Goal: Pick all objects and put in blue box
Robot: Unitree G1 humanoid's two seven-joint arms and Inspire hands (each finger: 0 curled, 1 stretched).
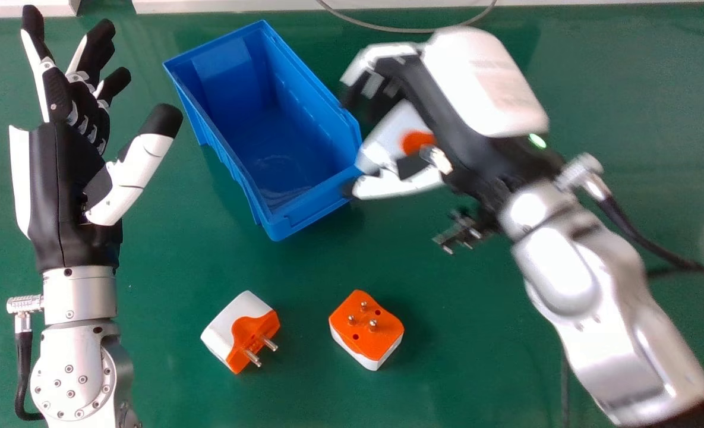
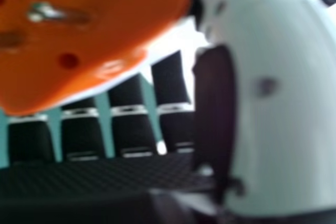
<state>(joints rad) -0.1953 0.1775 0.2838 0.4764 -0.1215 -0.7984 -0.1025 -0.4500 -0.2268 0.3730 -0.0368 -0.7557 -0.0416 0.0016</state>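
Here, the right hand [image 1: 482,89] holds a plug [image 1: 414,141] between its bent fingers and its thumb, beside the right side of the blue box [image 1: 304,215]. In the head view its fingertips overlap the box's right rim, and the thumb's tip lies near the closest right corner; whether they touch the box, I cannot tell. The held plug is white and orange, and in the right hand view its orange face shows metal pins and a small round hole, with the thumb [image 2: 283,103] next to it.

The left hand [image 1: 72,178] is wide, its fingers spread and its thumb out to the side, to the left of the box.

Two more plugs lie apart on the green table [image 1: 476,368], on the robot's side of the box. The left plug [image 1: 233,327] has a white body and an orange part with two pins jutting out sideways. The right plug [image 1: 366,327] rests with its orange face and three pins up, white below.

Faint marks on the right hand's white shell are too blurred to read. A thin grey cable [image 1: 411,30] curves at the table's far edge.
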